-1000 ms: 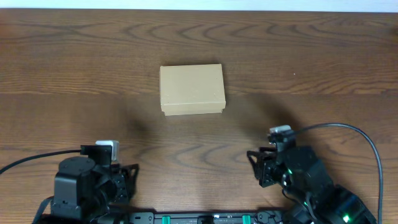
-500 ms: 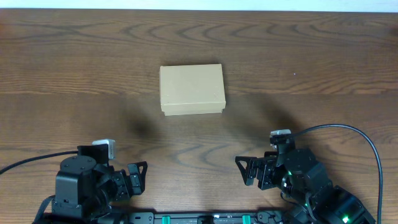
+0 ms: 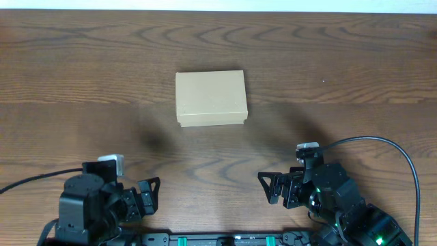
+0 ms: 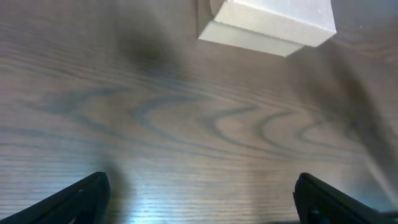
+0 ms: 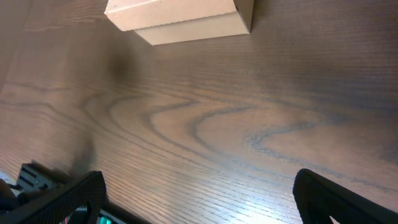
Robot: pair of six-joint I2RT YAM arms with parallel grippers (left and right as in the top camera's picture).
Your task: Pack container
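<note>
The container (image 3: 210, 98), a small tan cardboard box, sits shut on the wooden table at the middle. It also shows at the top of the left wrist view (image 4: 267, 25) and of the right wrist view (image 5: 180, 17). My left gripper (image 3: 147, 195) is open and empty near the front edge, left of the box. In its wrist view the jaws (image 4: 199, 196) are spread wide over bare wood. My right gripper (image 3: 273, 188) is open and empty near the front edge, right of the box; its jaws (image 5: 199, 196) are spread wide. No pens are in view.
The wooden table (image 3: 341, 68) stretches around the box on all sides. Black cables (image 3: 389, 147) run from both arms at the front. The arm bases sit along the front edge.
Both grippers have opened their jaws. The left arm has stayed about where it was. The box has not moved.
</note>
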